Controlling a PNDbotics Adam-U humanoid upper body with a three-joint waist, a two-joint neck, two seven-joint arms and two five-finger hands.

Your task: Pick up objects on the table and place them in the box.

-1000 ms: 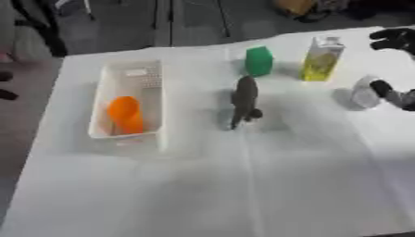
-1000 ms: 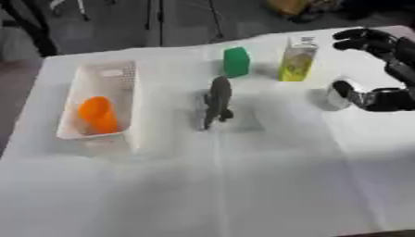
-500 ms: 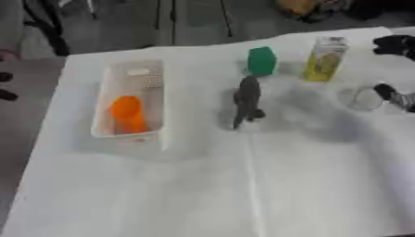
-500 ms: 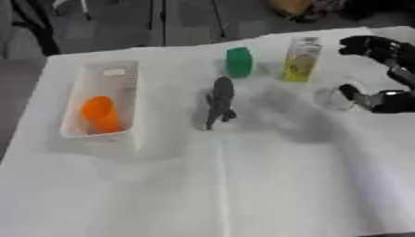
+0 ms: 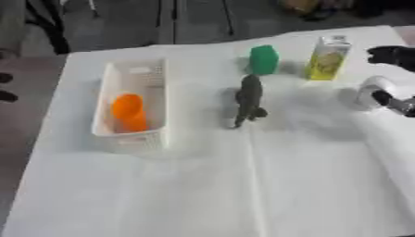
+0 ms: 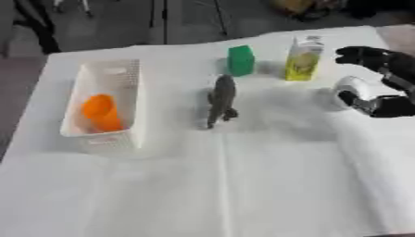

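left eye view: an orange object already lies in the white box; the grey animal figure, green block and yellow carton wait on the table.

right eye view: the right hand, fingers spread and holding nothing, flanks a white round object, slightly farther right than a second ago.
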